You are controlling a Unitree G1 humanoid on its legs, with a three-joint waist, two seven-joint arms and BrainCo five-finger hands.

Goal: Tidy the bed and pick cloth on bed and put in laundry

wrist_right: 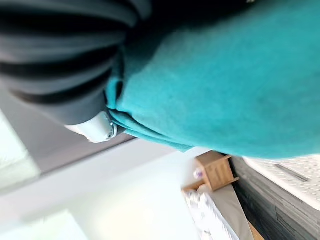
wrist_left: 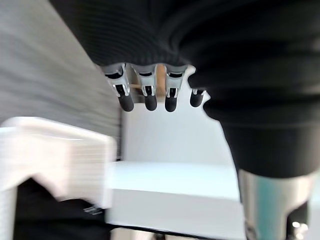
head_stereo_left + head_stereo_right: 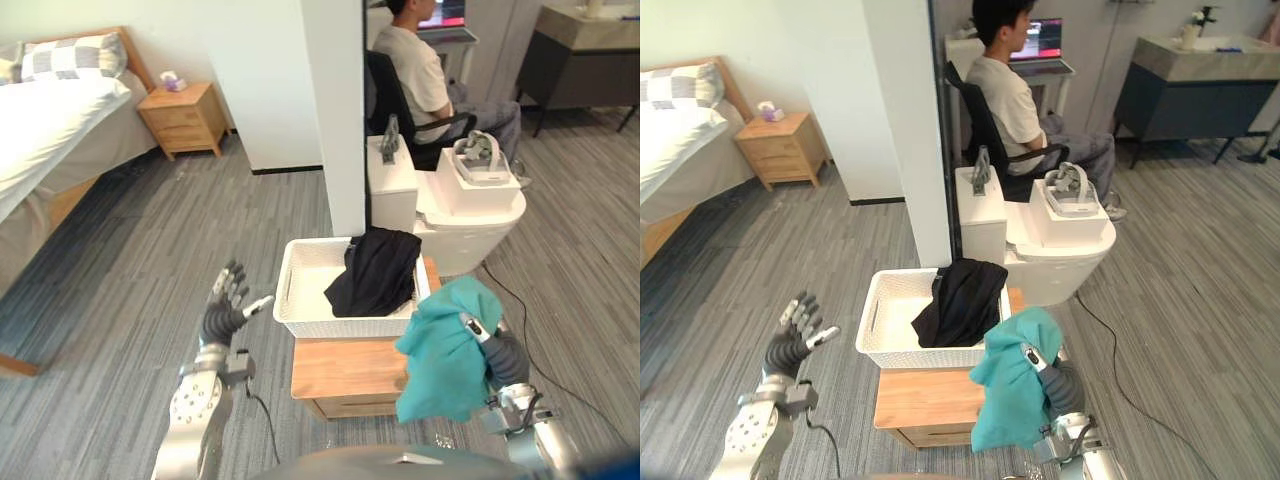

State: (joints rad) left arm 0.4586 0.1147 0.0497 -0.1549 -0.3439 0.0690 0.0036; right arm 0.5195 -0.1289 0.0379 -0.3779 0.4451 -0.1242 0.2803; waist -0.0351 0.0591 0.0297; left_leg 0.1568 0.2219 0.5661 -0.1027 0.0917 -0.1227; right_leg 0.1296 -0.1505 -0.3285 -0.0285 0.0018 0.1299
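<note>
The basket (image 3: 330, 327) sits on the stand (image 3: 345, 368), a garment (image 3: 378, 272) draped inside it.

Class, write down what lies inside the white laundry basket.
A black cloth lies heaped in the right side of the white basket, spilling over the rim; the left floor is bare. Anything under it is hidden, and the teal cloth covers the near right corner.
</note>
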